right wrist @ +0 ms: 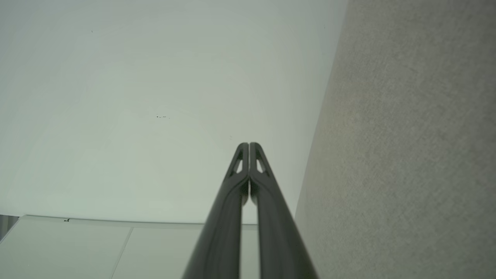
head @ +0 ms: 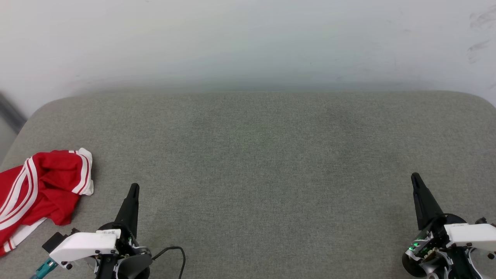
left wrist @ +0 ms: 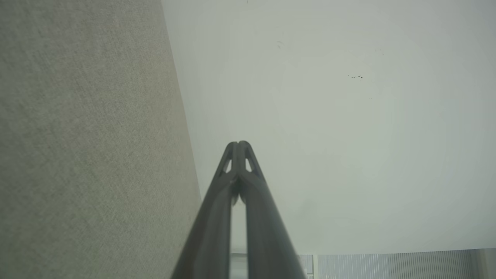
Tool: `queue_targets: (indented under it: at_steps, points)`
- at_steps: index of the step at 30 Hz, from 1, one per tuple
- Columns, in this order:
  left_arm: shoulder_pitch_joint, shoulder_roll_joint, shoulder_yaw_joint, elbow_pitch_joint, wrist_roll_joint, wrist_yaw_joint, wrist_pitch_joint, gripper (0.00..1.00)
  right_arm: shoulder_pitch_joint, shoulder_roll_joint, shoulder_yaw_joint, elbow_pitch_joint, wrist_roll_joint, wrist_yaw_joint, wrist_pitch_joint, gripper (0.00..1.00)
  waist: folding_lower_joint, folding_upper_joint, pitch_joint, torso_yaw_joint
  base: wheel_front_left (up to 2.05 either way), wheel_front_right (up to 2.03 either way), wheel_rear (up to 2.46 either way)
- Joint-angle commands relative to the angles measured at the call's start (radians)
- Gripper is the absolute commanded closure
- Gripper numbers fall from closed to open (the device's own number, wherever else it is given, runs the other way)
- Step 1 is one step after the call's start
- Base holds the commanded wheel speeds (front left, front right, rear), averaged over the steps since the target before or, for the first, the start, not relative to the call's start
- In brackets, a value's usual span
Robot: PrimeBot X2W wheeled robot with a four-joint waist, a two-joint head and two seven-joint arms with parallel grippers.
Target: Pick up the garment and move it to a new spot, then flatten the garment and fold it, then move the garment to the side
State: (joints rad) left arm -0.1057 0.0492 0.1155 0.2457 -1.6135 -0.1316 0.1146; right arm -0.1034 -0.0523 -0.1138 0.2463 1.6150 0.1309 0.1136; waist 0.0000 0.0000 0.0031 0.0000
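At far left | garment (head: 38, 190) bunched, axis diag | L fingers (head: 130, 211), R fingers (head: 424, 205) pressed together

Bright even diffuse light, faint soft shadows, wall (head: 248, 38) hazy, wrist views slightly blurred, lines bowed at edges

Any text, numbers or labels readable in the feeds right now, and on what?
No text can be read.
White sticker on the left gripper: print too small to read.
Crumpled garment: red with white stripes; no letters or digits on the folds facing the camera.
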Motion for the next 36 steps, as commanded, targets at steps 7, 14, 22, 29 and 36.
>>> queue_targets:
  at_steps: [7, 14, 22, 29, 36]
  points:
    - [-0.007, -0.001, 0.001, 0.0, 0.001, -0.003, 0.001, 1.0, -0.012, 0.003, 0.0, 0.001, -0.004, 0.0, -0.001, 1.0, 0.0, 0.0, 0.0, 0.0, 0.0, 0.0, 0.0]
    - [-0.007, -0.001, 0.001, 0.0, 0.001, -0.003, 0.001, 1.0, -0.012, 0.003, 0.0, 0.001, -0.004, 0.0, -0.001, 1.0, 0.0, 0.0, 0.0, 0.0, 0.0, 0.0, 0.0]
    - [-0.007, -0.001, 0.001, 0.0, 0.001, -0.003, 0.001, 1.0, -0.012, 0.003, 0.0, 0.001, -0.004, 0.0, -0.001, 1.0, 0.0, 0.0, 0.0, 0.0, 0.0, 0.0, 0.0]
    - [0.004, -0.001, -0.004, 0.009, 0.0, 0.0, -0.002, 0.0, 0.007, 0.0, 0.0, 0.007, -0.002, 0.0, -0.002, 0.0, 0.0, 0.0, 0.0, 0.0, 0.0, 0.0, 0.0]
    - [-0.004, 0.0, -0.049, -0.013, -0.001, 0.0, -0.036, 0.0, 0.018, 0.0, 0.011, -0.025, -0.015, 0.0, -0.035, 0.0, 0.0, 0.0, 0.0, 0.0, 0.0, 0.0, 0.0]
